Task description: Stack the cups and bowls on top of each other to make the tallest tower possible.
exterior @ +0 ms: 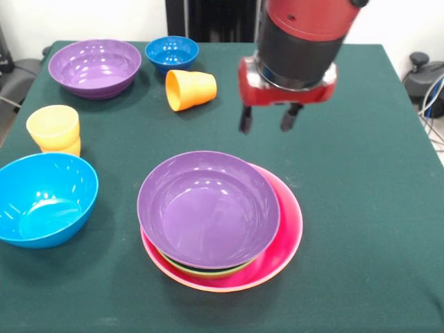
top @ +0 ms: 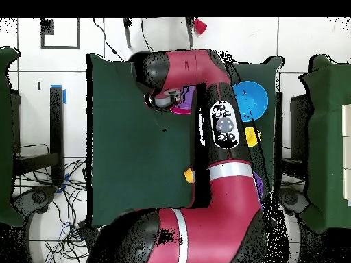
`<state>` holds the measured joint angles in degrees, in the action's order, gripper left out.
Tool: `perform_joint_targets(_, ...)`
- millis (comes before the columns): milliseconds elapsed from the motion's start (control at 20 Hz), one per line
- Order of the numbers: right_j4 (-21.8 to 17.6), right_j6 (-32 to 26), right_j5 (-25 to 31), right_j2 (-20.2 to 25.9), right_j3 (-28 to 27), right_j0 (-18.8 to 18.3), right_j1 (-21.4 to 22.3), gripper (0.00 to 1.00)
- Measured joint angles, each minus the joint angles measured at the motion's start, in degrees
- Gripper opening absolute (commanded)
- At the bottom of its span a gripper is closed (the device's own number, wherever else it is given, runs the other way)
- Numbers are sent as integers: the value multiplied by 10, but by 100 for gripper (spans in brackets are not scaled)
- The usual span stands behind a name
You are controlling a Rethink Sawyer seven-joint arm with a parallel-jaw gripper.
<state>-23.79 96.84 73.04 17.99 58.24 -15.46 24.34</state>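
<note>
My gripper (exterior: 267,122) hangs open and empty above the far right rim of the tower (exterior: 208,208), well clear of it. The tower is a purple bowl nested on a green bowl (exterior: 208,272), whose edge just shows, inside a large pink bowl (exterior: 290,225). An orange cup (exterior: 189,89) lies on its side behind the tower, to the left of the gripper. A yellow cup (exterior: 53,126) stands upright on another cup at the left. In the overhead view the arm (top: 219,130) covers about half of the table, with only a purple and pink sliver of the tower (top: 182,107) showing.
A light blue bowl (exterior: 41,198) (top: 250,97) stands at the left front. A second purple bowl (exterior: 95,66) and a small dark blue bowl (exterior: 172,52) stand at the far left. The dark green cloth (exterior: 361,208) covers the table.
</note>
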Motion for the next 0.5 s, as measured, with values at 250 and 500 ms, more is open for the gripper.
perform_joint_targets(250, 0, 0, -3, -39, 77, -2, 50, 100)
perform_joint_targets(500, 7, 0, 1, -54, 129, -19, 113, 100)
